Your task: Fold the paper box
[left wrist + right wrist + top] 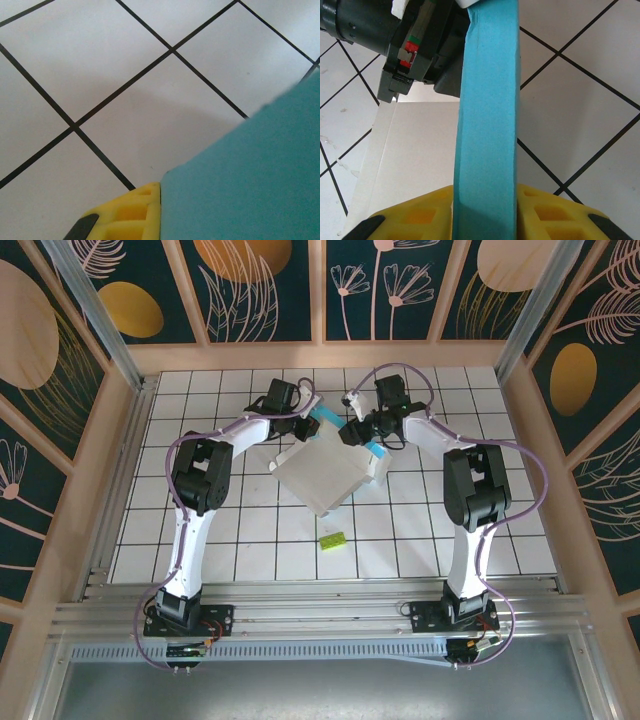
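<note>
Two arms meet at the far side of the paper box [322,478], grey face up on the desk [270,540], each pinching a teal flap [325,418], probably to raise its walls; a lime block [332,539] lies well apart on the near side. Left wrist: left jaws clenched on a teal flap [250,180], open desk [75,60] beyond their tips. Right wrist: right jaws grasp another flap [487,125] edge-on, upright, grey panel [420,150] just beside.
</note>
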